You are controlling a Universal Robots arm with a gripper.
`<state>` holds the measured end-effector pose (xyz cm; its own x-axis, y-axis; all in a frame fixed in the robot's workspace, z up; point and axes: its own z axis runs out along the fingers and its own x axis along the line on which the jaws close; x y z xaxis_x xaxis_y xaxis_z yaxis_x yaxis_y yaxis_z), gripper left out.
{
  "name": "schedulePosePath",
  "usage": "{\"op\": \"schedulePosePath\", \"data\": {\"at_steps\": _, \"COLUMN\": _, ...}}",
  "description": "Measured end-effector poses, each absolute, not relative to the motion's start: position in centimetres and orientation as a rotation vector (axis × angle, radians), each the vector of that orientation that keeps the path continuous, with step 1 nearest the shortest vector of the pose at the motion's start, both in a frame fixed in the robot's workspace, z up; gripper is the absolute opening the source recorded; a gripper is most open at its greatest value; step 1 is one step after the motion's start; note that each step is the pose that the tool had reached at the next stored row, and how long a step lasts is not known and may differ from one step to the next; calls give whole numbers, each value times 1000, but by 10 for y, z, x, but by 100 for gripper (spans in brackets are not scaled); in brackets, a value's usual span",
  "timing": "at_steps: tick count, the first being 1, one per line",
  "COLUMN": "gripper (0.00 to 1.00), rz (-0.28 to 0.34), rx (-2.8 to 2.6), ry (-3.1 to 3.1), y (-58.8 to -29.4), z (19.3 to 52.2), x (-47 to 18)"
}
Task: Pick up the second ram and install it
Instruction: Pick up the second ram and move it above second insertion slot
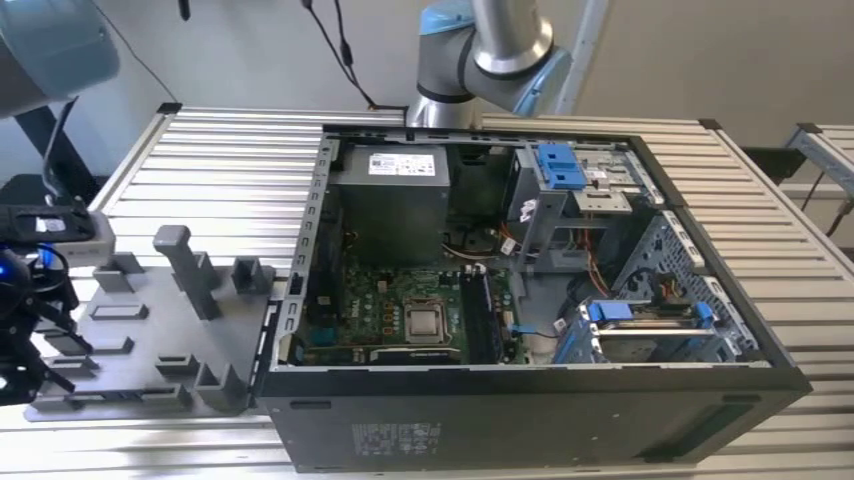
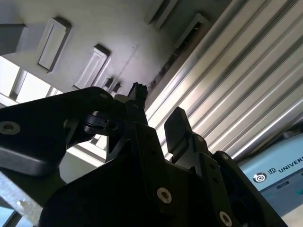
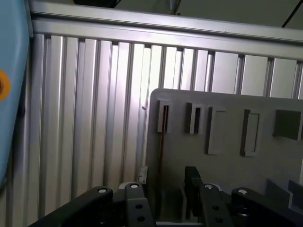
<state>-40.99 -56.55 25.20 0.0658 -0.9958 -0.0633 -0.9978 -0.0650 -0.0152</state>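
Gripper: mine (image 1: 27, 340), fingers (image 2: 177, 120) spread apart, nothing held; it hangs over the tray's near-left corner, at the exterior view's left.
Ram: thin dark strip (image 3: 160, 146), edge-on in the grey tray (image 3: 227, 165), one end near my fingertips; contact not discernible.
Tray: on the ribbed table (image 1: 214, 160), just beside the open computer case (image 1: 534, 425).

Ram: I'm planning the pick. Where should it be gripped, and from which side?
Pinch the ram across its two flat faces, coming straight down from above. It appears to stand edge-on in a tray slot, so only its slim top edge is exposed.
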Motion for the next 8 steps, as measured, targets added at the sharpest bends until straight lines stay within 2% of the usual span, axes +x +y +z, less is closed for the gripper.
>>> {"op": "schedulePosePath", "data": {"at_steps": 8, "gripper": 44, "rz": 56, "rx": -2253, "ry": 2110, "y": -568, "z": 237, "x": -411}}
